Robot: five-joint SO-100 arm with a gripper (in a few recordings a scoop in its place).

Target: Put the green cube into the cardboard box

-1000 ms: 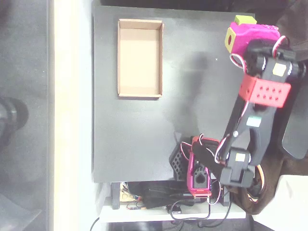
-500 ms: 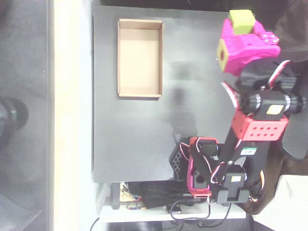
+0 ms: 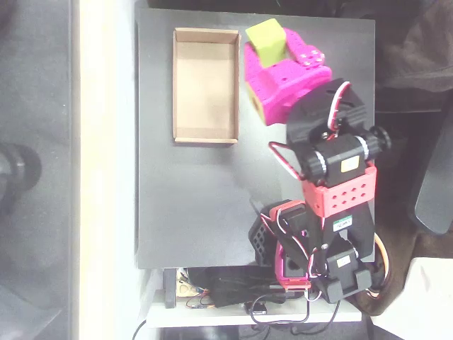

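Cube: small matte lime-green cube [image 3: 265,42], held in the magenta two-finger gripper [image 3: 272,51].
Box: shallow tan cardboard box [image 3: 206,35], just left of the gripper.
Table: black tabletop [image 3: 191,198].

Lime cube [image 3: 265,42] tilted, raised just right of the box [image 3: 206,86]; shallow tan box lies lengthwise on the black table

One camera hung high above and looked straight down. It took in the whole dark table [image 3: 198,198] from far up, with the floor strip on the picture's left and the arm's base [image 3: 290,255] near the bottom edge.
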